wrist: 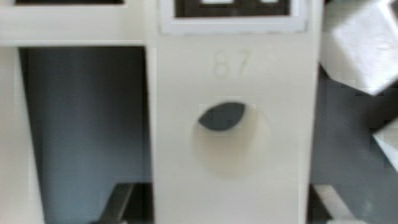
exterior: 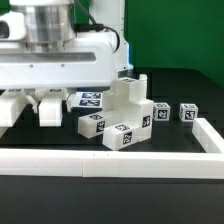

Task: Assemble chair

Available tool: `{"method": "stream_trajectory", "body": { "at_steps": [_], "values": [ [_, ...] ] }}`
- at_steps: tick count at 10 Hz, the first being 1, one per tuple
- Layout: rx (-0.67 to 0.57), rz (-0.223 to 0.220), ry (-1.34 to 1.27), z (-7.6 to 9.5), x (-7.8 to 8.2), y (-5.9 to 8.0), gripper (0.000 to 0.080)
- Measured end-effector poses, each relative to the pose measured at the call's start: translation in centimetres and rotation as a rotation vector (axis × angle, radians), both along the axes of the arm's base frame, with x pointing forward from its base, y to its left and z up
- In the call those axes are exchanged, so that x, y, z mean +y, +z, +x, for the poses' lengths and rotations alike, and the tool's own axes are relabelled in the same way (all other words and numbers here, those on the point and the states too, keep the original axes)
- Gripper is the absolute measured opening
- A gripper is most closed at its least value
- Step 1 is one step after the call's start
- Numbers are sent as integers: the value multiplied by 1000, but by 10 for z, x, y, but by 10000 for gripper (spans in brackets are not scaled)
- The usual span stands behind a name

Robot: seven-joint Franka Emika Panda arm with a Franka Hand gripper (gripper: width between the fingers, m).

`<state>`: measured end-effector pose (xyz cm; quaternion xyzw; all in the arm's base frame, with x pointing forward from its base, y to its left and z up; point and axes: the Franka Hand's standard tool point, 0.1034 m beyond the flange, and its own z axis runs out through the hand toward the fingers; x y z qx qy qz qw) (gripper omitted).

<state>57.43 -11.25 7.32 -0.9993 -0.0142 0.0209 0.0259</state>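
The arm is filling the exterior view's left, hanging low over the black table. The chair is lying in loose parts, not yet one piece. One stack of blocky parts is sitting mid-table, just inside the wall, and is showing three tags toward the camera. Behind it, toward the exterior view's left, one slab is lying flat with two tags facing up. Two cubes are standing on the exterior view's right, apart from the stack and near each other without touching. One is standing closer to the stack and the other nearer the wall's corner. Each is showing two tags.

In the wrist view, one long panel is running out from between two dark fingers. It is carrying one dark round hole and one tag at its far end. The gripper is straddling this panel, with one finger standing close beside each long edge. Whether the jaws are pressing on it or merely flanking it, I cannot tell. Two more white pieces are showing beside the panel, one tilted and one only partly in frame.
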Motion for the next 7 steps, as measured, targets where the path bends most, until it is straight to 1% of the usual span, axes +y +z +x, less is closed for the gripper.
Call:
{"method": "stream_trajectory", "body": {
  "at_steps": [1,2,3,5,6,7],
  "values": [
    [-1,11,-3,-3,2,12,284],
    [-6,24,-5,-1,3,28,284],
    [-20,25,-6,-1,4,36,284],
    [-9,25,-27,-3,5,31,284],
    [-7,24,-56,-3,5,31,284],
    [1,22,-162,-3,5,30,284]
  ]
}}
